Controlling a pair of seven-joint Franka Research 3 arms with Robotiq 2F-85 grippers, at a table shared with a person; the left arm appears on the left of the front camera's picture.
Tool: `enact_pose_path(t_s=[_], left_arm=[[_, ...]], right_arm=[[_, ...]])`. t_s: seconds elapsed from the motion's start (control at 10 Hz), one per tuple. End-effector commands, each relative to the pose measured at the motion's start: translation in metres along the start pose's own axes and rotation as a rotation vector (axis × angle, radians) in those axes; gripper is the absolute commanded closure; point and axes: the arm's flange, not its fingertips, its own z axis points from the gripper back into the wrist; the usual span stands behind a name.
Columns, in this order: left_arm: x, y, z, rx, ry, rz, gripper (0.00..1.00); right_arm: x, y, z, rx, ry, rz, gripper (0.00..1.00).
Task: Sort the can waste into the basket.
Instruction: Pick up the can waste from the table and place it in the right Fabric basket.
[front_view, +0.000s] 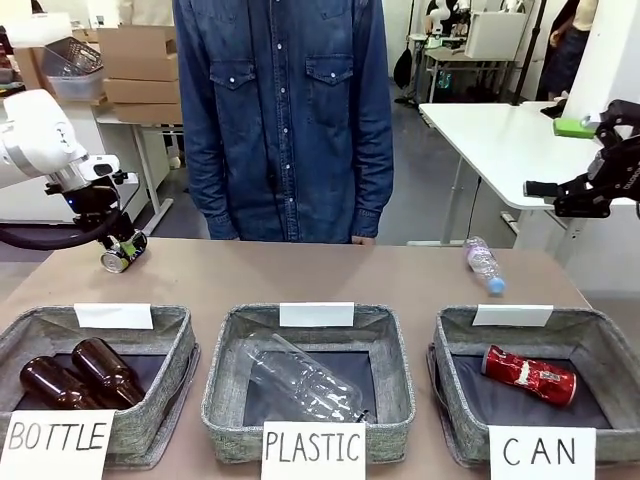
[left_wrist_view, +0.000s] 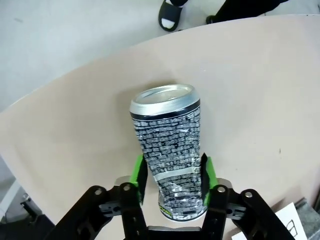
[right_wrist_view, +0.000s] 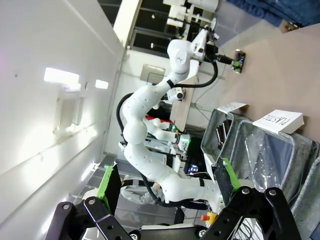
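A: Front view. Where's the black can?
B: Far left of the table, tilted, clenched in the left claw. That arm has it. The can basket sits near right, well apart across the table, with the red can lying inside. The right claw is raised at far right.
A: Left wrist view?
B: The green pads pinch the can's lower body. Its long axis runs away from the claw, silver end farthest. Dark, white print, creased sides.
A: Right wrist view?
B: Right claw released, nothing between the jaws.
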Motion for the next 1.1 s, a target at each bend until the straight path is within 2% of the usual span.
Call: enact_pose_path(t_s=[0.0,0.4,0.6,0.7,0.8,0.9,1.0], left_arm=[[0.006,0.001,0.001,0.022,0.010,0.017,1.00],[-0.007,0.002,0.015,0.013,-0.024,0.011,1.00],[-0.034,-0.014,0.048,-0.007,-0.061,-0.025,1.00],[-0.065,-0.041,0.083,-0.006,-0.097,-0.092,1.00],[-0.105,-0.077,0.118,0.009,-0.132,-0.206,1.00],[-0.154,-0.122,0.148,0.098,-0.187,-0.316,1.00],[-0.195,-0.157,0.165,0.095,-0.248,-0.456,1.00]], right_arm=[[0.000,0.005,0.001,-0.001,0.009,-0.016,0.00],[0.000,0.005,0.001,-0.001,0.009,-0.016,0.00],[0.000,0.005,0.001,-0.001,0.009,-0.016,0.00],[0.000,0.005,0.001,-0.001,0.009,-0.016,0.00],[0.000,0.005,0.001,-0.001,0.009,-0.016,0.00],[0.000,0.005,0.001,-0.001,0.009,-0.016,0.00],[0.000,0.005,0.001,-0.001,0.009,-0.016,0.00]])
